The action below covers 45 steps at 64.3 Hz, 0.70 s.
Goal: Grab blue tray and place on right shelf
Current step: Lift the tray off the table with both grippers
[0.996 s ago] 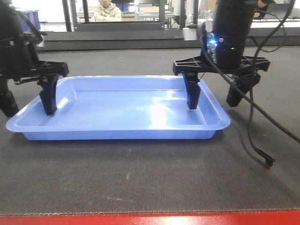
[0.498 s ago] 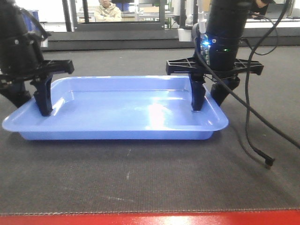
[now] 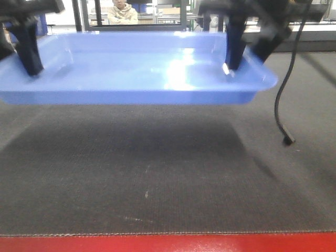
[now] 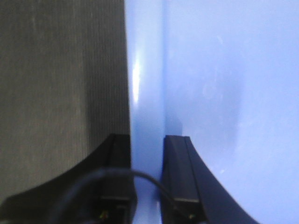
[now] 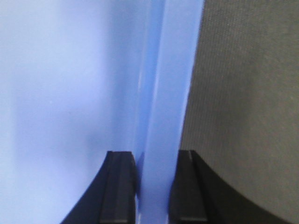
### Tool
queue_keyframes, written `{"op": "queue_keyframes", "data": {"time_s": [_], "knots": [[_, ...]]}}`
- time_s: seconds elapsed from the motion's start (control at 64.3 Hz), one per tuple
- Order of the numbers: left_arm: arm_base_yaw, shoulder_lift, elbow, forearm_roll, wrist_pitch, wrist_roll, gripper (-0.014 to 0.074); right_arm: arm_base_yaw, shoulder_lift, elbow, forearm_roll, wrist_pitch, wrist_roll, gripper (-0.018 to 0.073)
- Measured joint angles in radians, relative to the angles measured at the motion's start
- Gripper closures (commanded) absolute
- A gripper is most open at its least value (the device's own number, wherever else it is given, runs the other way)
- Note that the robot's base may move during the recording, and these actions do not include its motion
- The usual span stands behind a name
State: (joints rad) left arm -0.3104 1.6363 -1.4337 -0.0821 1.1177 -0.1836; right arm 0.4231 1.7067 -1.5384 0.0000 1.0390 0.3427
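The tray (image 3: 136, 68) hangs in the air above the mat (image 3: 157, 178), not touching it, and it is about level. It fills the upper part of the front view, and its glossy bottom shows a bright patch of light. The left gripper (image 4: 147, 137) is clamped on the left rim of the tray, with one finger inside the tray and one outside over the mat. The right gripper (image 5: 154, 154) grips the right rim in the same way. Both pairs of jaws are closed tight on the blue wall between them. The mat is dark grey with a fine woven texture, and it carries a few small pale specks. A wide soft shadow lies on it directly under the tray. At the near side the mat ends at a red edge (image 3: 168, 244). A black cable (image 3: 283, 105) hangs down beside the right end of the tray, and its end is near the mat. Behind the tray, far at the back, there is a dark window frame (image 3: 81, 16), and a person (image 3: 122, 13) in a light top is seen there.
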Motion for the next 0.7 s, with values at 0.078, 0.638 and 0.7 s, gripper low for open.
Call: {"op": "queue_keyframes", "data": {"time_s": [0.078, 0.638, 0.7], "knots": [[-0.027, -0.060, 0.039, 0.009, 0.012, -0.005, 0.0639, 0.023, -0.070, 0.043, -0.013, 0.018, 0.000, 0.0503], [-0.207, -0.296, 0.094, 0.042, 0.118, -0.057, 0.0639, 0.086, -0.470, 0.269, -0.029, 0.089, 0.021, 0.0503], [-0.210, -0.299, 0.094, 0.028, 0.117, -0.057, 0.0639, 0.088, -0.500, 0.269, -0.029, 0.099, 0.019, 0.0503]]}}
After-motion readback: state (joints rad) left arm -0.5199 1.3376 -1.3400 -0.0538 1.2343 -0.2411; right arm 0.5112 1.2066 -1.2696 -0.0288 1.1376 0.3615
